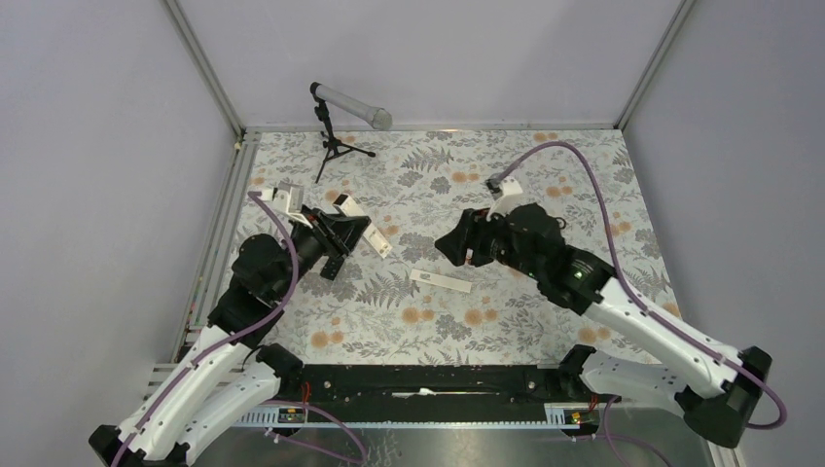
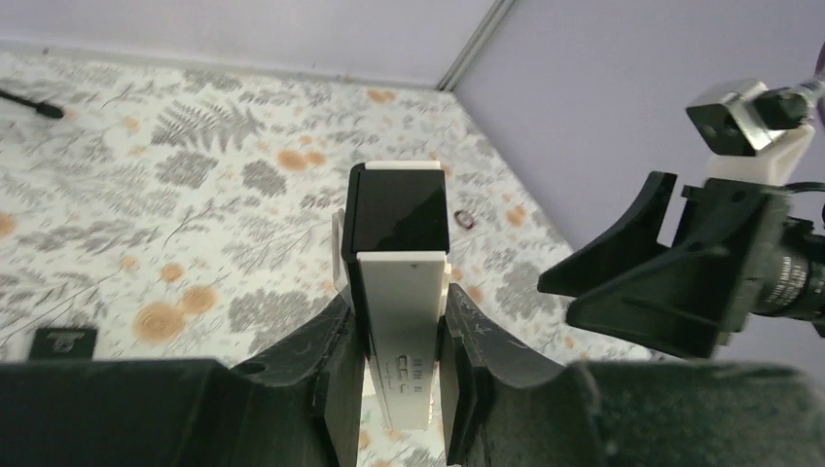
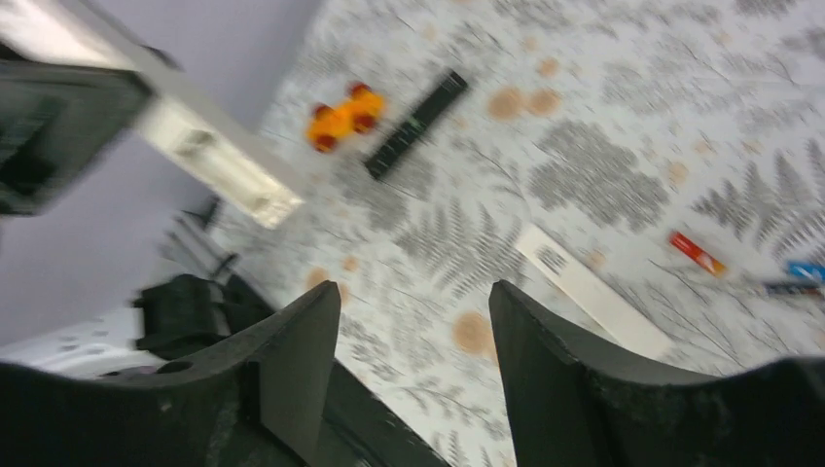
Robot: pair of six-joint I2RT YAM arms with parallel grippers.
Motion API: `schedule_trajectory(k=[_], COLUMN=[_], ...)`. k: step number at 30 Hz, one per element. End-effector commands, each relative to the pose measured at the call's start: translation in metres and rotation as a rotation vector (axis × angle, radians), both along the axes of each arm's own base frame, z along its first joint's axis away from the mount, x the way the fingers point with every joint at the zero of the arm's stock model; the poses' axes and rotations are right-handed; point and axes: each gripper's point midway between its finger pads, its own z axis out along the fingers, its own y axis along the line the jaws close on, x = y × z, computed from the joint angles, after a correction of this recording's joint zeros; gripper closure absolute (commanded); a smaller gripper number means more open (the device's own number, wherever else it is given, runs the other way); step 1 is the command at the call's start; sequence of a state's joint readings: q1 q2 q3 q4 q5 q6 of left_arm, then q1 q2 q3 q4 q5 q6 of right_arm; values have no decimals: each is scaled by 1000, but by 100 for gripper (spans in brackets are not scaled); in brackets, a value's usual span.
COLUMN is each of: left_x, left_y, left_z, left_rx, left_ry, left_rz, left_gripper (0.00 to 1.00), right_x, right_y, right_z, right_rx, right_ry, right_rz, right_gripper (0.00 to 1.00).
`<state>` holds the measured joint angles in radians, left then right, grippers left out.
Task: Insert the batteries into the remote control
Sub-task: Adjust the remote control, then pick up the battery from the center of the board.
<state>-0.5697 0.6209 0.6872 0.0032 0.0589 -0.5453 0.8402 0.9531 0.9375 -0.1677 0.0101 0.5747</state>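
Note:
My left gripper (image 2: 399,304) is shut on a white remote control (image 2: 401,292) with a black end, holding it clear of the table; from above the remote control (image 1: 379,242) sticks out of the left gripper (image 1: 348,229) toward the middle. Opposite it, a short gap away, my right gripper (image 1: 450,249) stands open with nothing between its fingers (image 3: 292,341). In the right wrist view the right gripper (image 3: 413,297) hangs over the cloth. A red battery (image 3: 696,253) and a blue battery (image 3: 806,270) lie at that view's right edge. From above the batteries are hidden.
A flat white strip (image 1: 440,281) lies on the fern-print cloth between the arms, also the strip (image 3: 593,292). An orange toy car (image 3: 340,115) and a black remote (image 3: 416,125) lie farther off. A microphone on a small tripod (image 1: 348,105) stands at the back left.

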Motion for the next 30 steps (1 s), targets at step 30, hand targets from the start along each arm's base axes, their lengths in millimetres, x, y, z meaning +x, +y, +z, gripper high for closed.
schedule_trajectory(k=[30], left_x=[12], left_y=[5], left_z=[-51], left_rx=[51], left_ry=[173], left_rz=[-129], left_gripper=[100], right_x=[116], right_y=[-62], right_z=[-246], right_rx=[-1112], right_ry=[361], right_rz=[271], right_gripper=[36])
